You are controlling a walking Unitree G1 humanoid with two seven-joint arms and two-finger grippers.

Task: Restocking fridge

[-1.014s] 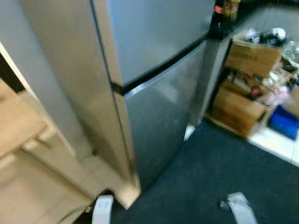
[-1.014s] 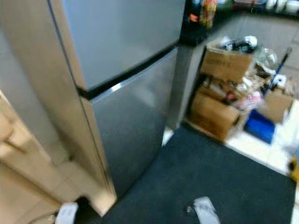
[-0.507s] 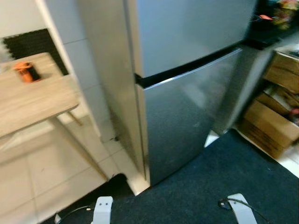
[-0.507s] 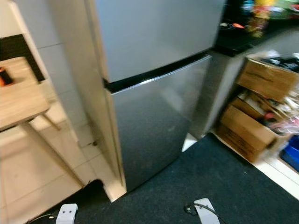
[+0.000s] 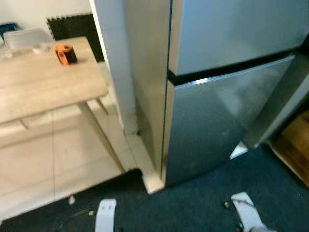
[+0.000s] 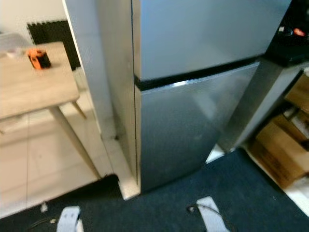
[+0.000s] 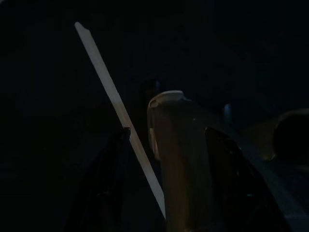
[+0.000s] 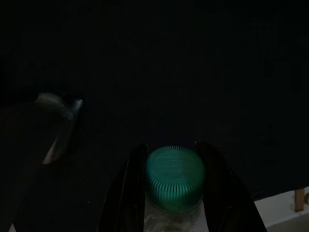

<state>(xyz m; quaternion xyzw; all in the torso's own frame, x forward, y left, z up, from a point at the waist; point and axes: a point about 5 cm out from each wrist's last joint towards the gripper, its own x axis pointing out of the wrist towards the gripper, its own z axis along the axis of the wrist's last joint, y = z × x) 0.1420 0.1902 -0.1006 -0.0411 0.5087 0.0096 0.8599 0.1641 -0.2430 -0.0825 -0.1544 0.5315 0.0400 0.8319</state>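
The steel fridge (image 5: pixel 217 121) stands in front of me with both its upper door (image 5: pixel 231 34) and lower door (image 6: pixel 193 125) closed. My arms hang low; their silver wrists (image 5: pixel 105 216) (image 5: pixel 244 208) peek in at the bottom of the eye views. In the dark left wrist view my left gripper (image 7: pixel 169 133) is open and empty, with a tan, round-topped thing beyond its fingers. In the right wrist view my right gripper (image 8: pixel 171 147) is shut on a clear bottle with a ribbed green cap (image 8: pixel 175 176).
A light wooden table (image 5: pixel 43 92) with an orange object (image 5: pixel 65 53) stands left of the fridge over pale floor tiles (image 5: pixel 58 159). A dark mat (image 5: pixel 193 208) lies under me. Cardboard boxes (image 6: pixel 285 150) and a black counter (image 6: pixel 294 48) sit to the right.
The camera has swung left: the table has come into view and the boxes have slid off to the right. The fridge stays closed and the arms still hang low.
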